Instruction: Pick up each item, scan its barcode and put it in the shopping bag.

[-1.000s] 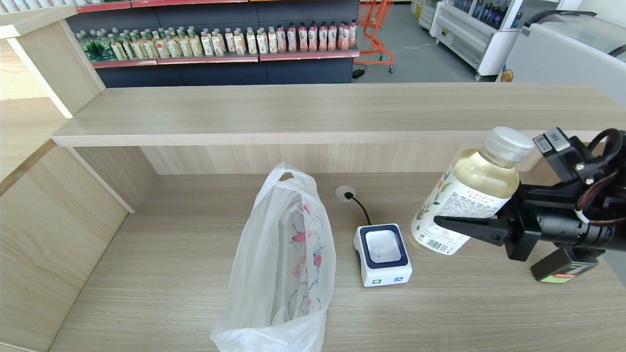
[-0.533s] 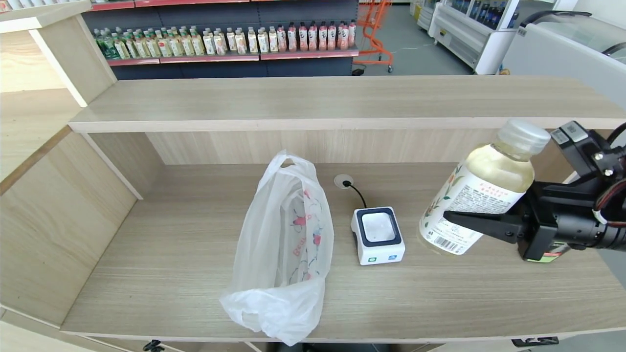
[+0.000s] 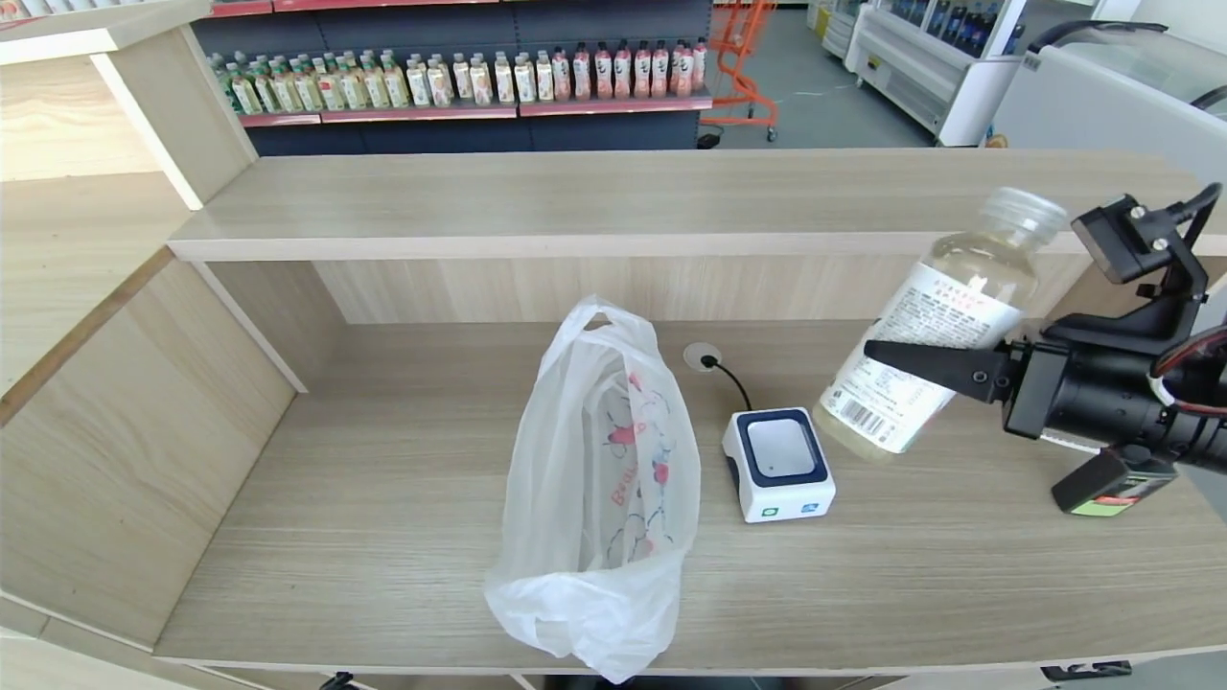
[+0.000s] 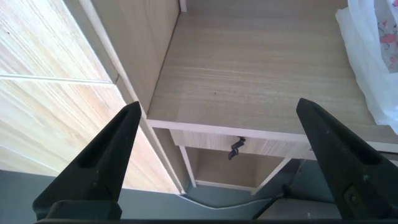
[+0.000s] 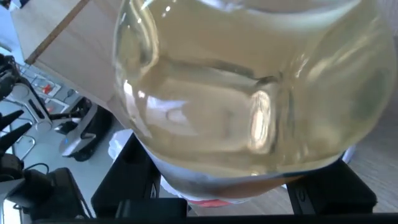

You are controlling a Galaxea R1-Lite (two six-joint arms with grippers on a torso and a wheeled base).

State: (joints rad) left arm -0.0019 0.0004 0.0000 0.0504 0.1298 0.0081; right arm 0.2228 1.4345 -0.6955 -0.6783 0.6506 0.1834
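A pale wooden counter (image 3: 403, 498) runs across the foreground, with a raised ledge (image 3: 623, 201) along its far side and an upright side panel (image 3: 125, 431) at its left end. A round grey cable port (image 3: 703, 357) sits in the countertop near the back wall. Beyond the ledge, a dark store shelf (image 3: 613, 129) carries a row of drink bottles (image 3: 460, 79); an orange rack (image 3: 743, 57) and white chest freezers (image 3: 920, 57) stand farther right

"How many things are on the table (image 3: 383, 498)?"
"Two: one shopping bag (image 3: 604, 479) and one scanner."
"And drinks?"
"One bottle (image 3: 959, 297) close by. The store shelf (image 3: 422, 115) behind carries one long row of bottles (image 3: 460, 81), too small to count exactly."
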